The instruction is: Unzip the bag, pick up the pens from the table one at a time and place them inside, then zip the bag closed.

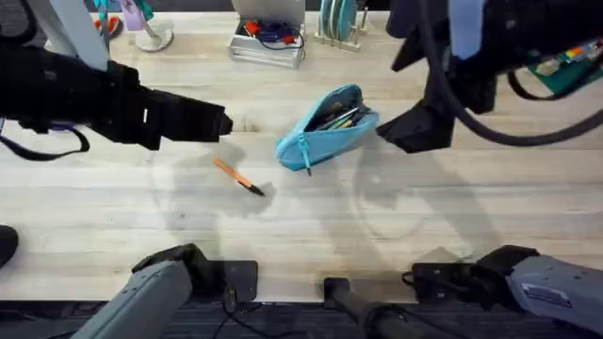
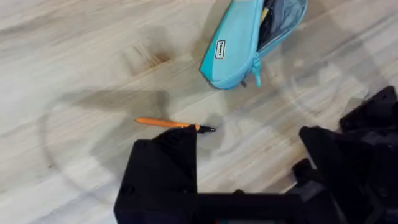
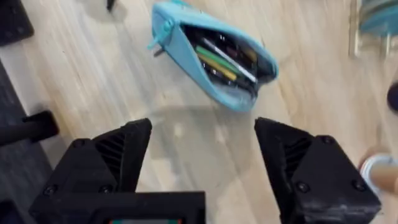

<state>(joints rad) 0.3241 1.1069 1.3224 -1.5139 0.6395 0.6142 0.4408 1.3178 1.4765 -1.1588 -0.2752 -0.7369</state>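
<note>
I've got the bag (image 1: 327, 128) lying near the middle of the table (image 1: 113, 217), unzipped, its mouth facing up. Inside the bag I can see several pens (image 3: 225, 57) lying lengthwise. One pen (image 1: 237, 177) lies on the table, left of the bag and nearer to me, apart from it, its tip pointing to the right and toward me. My left gripper (image 1: 222, 123) hangs left of the bag, beyond that loose pen. My right gripper (image 1: 386, 134) is just right of the bag, close to its far end. Behind the bag, at the table's far edge, stands a tray (image 1: 268, 42).
</note>
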